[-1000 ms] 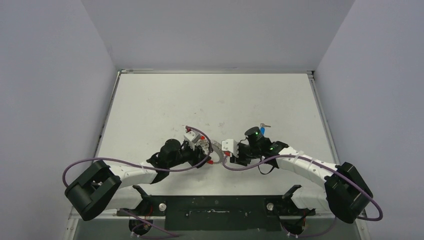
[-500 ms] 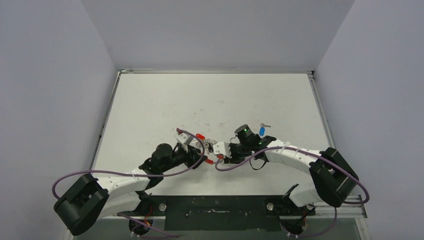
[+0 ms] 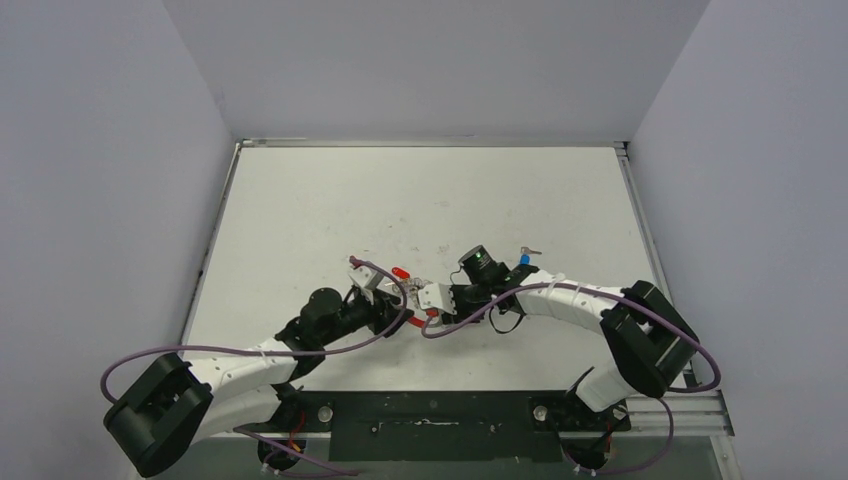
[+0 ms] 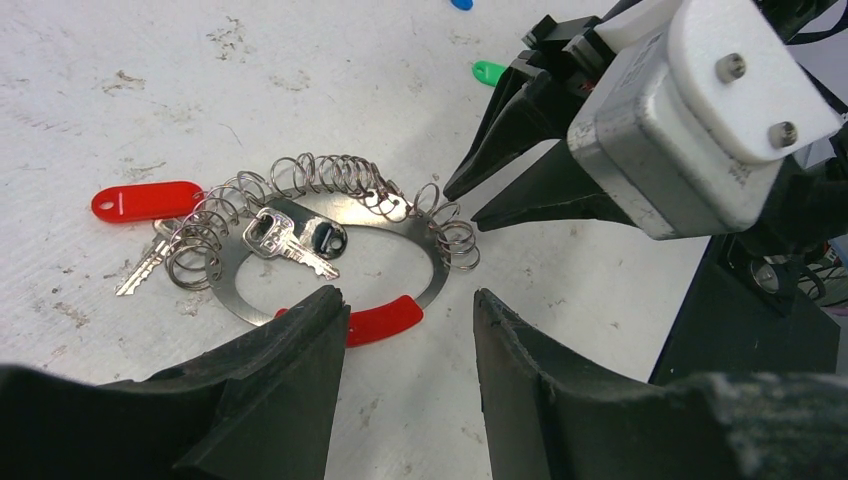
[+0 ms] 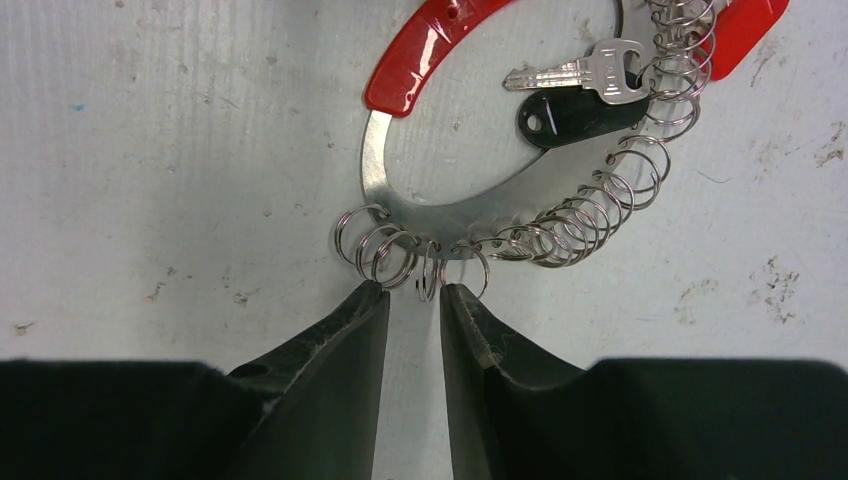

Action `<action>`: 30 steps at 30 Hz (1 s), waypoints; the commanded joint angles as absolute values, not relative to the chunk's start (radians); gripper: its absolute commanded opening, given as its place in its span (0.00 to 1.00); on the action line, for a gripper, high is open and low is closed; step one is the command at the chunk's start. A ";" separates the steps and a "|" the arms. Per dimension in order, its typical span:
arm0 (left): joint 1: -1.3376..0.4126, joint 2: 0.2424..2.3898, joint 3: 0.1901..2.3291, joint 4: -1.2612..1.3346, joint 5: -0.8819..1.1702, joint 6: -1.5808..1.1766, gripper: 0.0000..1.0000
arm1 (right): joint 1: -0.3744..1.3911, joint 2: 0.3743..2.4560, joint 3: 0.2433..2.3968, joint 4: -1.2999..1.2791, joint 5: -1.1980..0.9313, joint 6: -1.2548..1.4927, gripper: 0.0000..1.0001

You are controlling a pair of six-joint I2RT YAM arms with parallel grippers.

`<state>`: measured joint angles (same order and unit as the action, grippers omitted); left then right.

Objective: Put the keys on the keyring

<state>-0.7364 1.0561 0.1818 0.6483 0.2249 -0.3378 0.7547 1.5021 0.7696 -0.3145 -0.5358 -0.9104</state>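
Keyring (image 4: pixel 385 320) lies flat on the worktop (image 3: pixel 420 200) near its front middle, between the two sets of fingers. It is a flat silvery oval band with a short red section on one side and a row of small wire rings (image 4: pixel 330 175) threaded along the other. A silver key (image 4: pixel 270 235) and a black tab (image 4: pixel 325 238) lie inside the oval. A red tag (image 4: pixel 145 200) with another key lies just outside it, against the wire rings.

The left fingers (image 4: pixel 280 390) are spread wide and hold nothing. They sit at the red section, which shows in the gap between their tips. The right fingers (image 5: pixel 320 370) face them from the opposite side, at the row of wire rings. They stand only a narrow gap apart, with bare worktop showing between them. One small ring sits at the mouth of that gap; I cannot tell whether either tip touches it.

The green key (image 4: pixel 488 72) lies on the worktop beyond the right fingers, well apart from the keyring, with only its head showing. The blue key (image 3: pixel 524 261) lies farther out, just beside the far side of the right arm (image 3: pixel 570 300). Neither key is on the keyring or held.
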 commanded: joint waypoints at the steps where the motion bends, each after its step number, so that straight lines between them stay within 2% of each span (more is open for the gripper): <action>1: -0.729 1.022 0.173 0.689 0.211 -0.342 0.47 | 0.769 1.536 0.830 -0.327 -0.516 -0.936 0.27; 6: -0.729 0.998 0.165 0.679 0.206 -0.339 0.47 | 0.780 1.566 0.856 -0.344 -0.497 -0.943 0.24; 10: -0.728 0.974 0.157 0.670 0.202 -0.335 0.47 | 0.787 1.579 0.869 -0.353 -0.473 -0.942 0.14; 13: -0.729 0.956 0.153 0.658 0.201 -0.320 0.47 | 0.790 1.585 0.882 -0.374 -0.451 -0.940 0.00; 24: -0.730 0.887 0.135 0.611 0.245 -0.207 0.46 | 0.792 1.403 0.839 -0.359 -0.491 -0.889 0.00; 30: -0.731 0.886 0.122 0.695 0.373 -0.064 0.45 | 0.790 1.290 0.795 -0.329 -0.594 -0.832 0.00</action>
<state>-0.7357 0.8955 0.1333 0.6041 0.2592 -0.1886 0.7864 1.3621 0.8188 -0.3786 -0.4953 -0.8837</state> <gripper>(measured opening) 0.455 0.026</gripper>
